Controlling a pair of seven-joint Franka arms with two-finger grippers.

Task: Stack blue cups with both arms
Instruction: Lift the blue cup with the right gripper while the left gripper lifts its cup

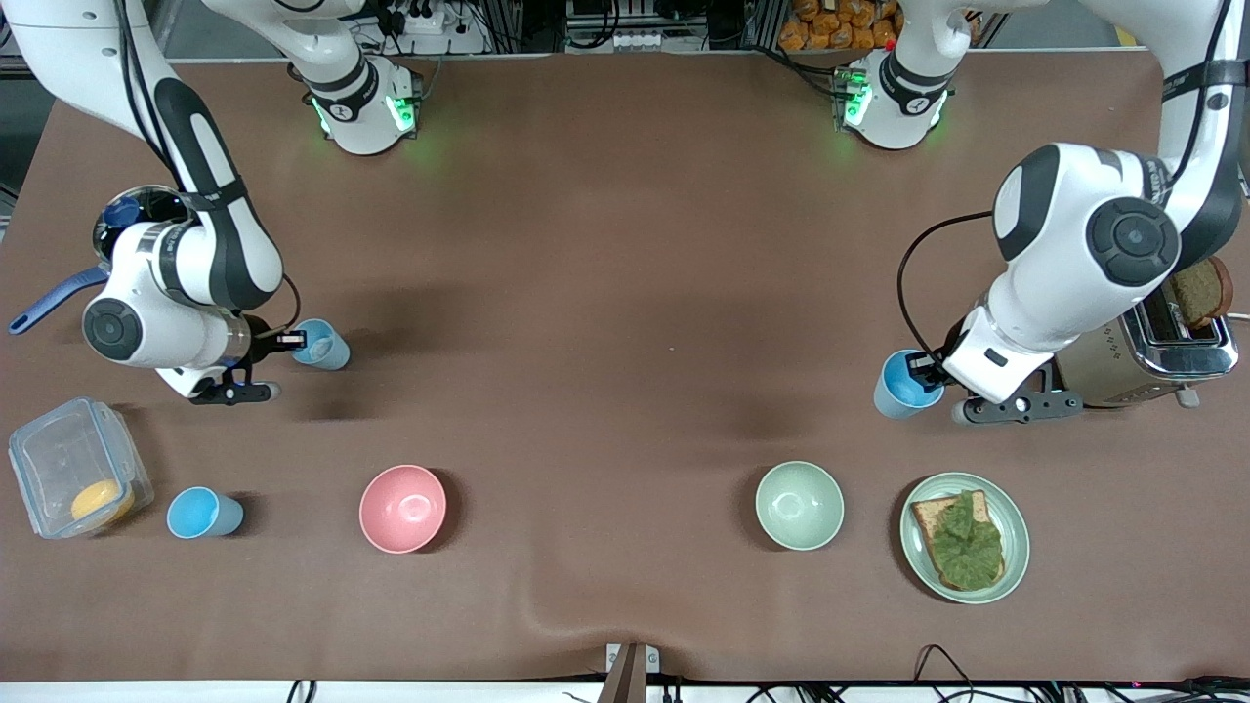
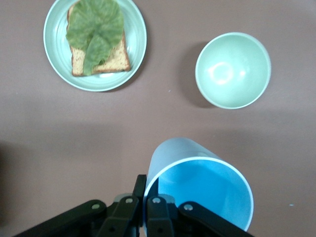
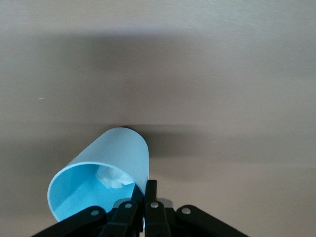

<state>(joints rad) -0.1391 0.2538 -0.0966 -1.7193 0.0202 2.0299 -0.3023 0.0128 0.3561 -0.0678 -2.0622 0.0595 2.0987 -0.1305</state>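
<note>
My right gripper [image 1: 296,342] is shut on the rim of a light-blue cup [image 1: 321,345], tilted low over the table toward the right arm's end. In the right wrist view, one of that gripper's [image 3: 146,196] fingers is inside this cup [image 3: 101,173], which holds a small white scrap [image 3: 112,177]. My left gripper [image 1: 924,370] is shut on the rim of a second blue cup [image 1: 900,386], also tilted, beside the toaster. The left wrist view shows the same pinch [image 2: 146,195] on the cup [image 2: 197,177]. A third blue cup [image 1: 202,513] stands on the table, nearer the front camera than the right gripper.
A pink bowl [image 1: 402,508] and a green bowl [image 1: 799,505] stand near the front. A green plate [image 1: 1011,571] holds toast with lettuce. A toaster [image 1: 1157,356] is by the left arm. A clear lidded box [image 1: 59,459] and a blue-handled pan [image 1: 59,293] sit by the right arm.
</note>
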